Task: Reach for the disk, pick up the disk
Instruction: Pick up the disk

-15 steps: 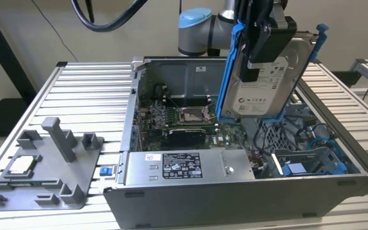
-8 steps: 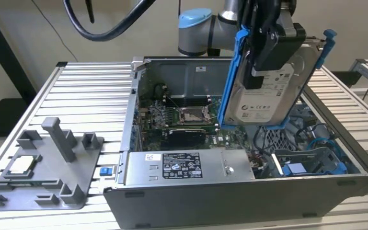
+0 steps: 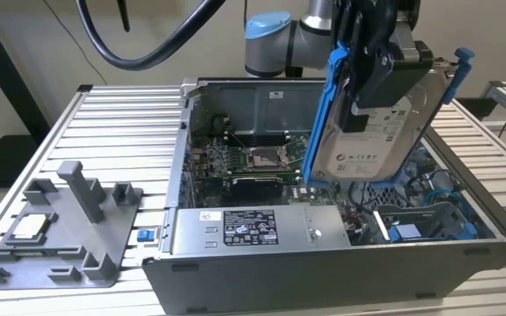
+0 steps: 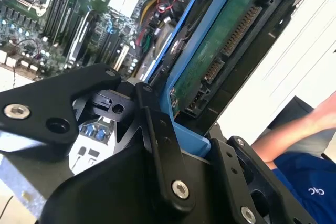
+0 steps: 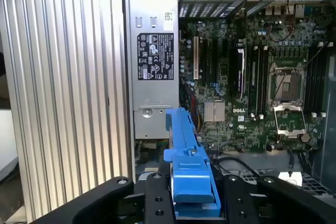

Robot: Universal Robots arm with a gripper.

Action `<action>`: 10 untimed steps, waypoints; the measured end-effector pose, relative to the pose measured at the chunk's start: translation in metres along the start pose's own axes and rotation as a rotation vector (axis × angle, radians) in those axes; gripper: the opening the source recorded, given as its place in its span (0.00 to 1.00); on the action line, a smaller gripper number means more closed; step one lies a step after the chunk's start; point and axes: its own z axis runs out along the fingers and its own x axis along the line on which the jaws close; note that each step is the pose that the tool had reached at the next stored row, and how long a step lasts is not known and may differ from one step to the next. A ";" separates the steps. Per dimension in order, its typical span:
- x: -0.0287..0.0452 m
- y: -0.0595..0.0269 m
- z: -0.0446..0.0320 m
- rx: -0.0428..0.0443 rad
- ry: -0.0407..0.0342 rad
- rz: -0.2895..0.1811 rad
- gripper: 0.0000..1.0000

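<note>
Computer case (image 3: 262, 276) first, since it takes up most of the slatted metal table (image 3: 112, 125): it lies with its side open, motherboard (image 3: 253, 161) exposed, and the grey power supply (image 3: 257, 230) along the near wall in the exterior view. Above that opening hangs the arm, and the gripper (image 3: 385, 76) has the disk (image 3: 371, 135) clamped between its black fingers. The drive is up in the air, clear of the case rim, with its labelled face turned toward the exterior camera.

Its long axis runs nearly upright, tilted a little, so the disk hangs below the jaws rather than beside them; they pinch it near its upper end. The blue carrier bracket (image 3: 321, 105) frames the drive, and one blue tab pokes up past the gripper on the exterior view's right. In the second wrist view the disk (image 4: 215, 56) shows its green circuit side and connector edge, the bracket pressed against the black fingers (image 4: 157, 129). In the first wrist view the blue bracket (image 5: 189, 163) sits between the jaws with the motherboard (image 5: 247, 77) well beyond it.

Room looks open around the drive. Its lower edge is over the case interior, apart from the boards and cables, as far as I can judge.

To the exterior view's left stands a grey fixture (image 3: 60, 230) holding a small white-topped chip (image 3: 29, 226), well apart from the work. A person's arm (image 4: 294, 129) shows in the second wrist view.
</note>
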 end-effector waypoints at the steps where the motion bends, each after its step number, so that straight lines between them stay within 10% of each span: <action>1: 0.0010 -0.0002 0.0000 0.0000 0.0000 0.000 0.00; 10: 0.0035 -0.0099 0.0008 -0.0002 -0.0001 0.000 0.00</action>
